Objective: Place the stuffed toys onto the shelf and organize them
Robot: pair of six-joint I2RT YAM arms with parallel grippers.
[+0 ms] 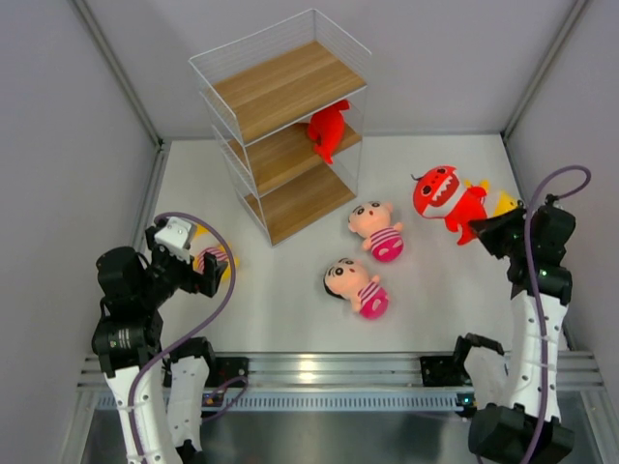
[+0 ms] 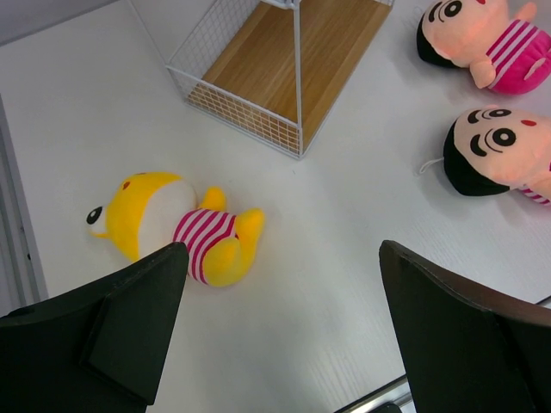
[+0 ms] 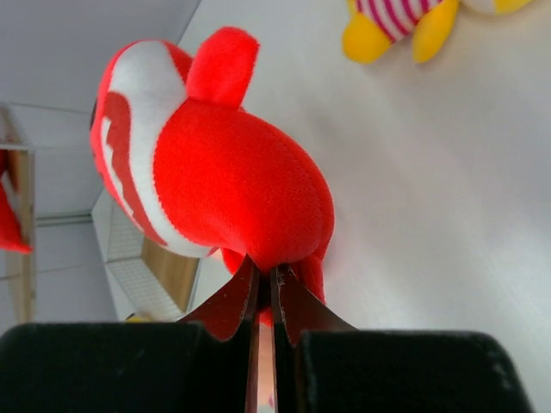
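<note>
Firstly, the shelf (image 1: 290,87) stands at the back of the white bench (image 1: 290,319), and the first red shark (image 1: 329,130) sits on its middle board. The second red shark (image 1: 447,198) hangs over the right side of the bench. The right jaws are pressed together on a fold of plush at its rear end, so its body is directly in front of them. One boy doll (image 1: 375,230) and the other boy doll (image 1: 355,285) lie face up in the middle, well apart from both arms. One yellow figure (image 2: 172,225) lies on its side near the left jaws, which hang widely spread above the bench and hold nothing. The other yellow figure (image 3: 405,21) lies just beyond the second red shark.
</note>
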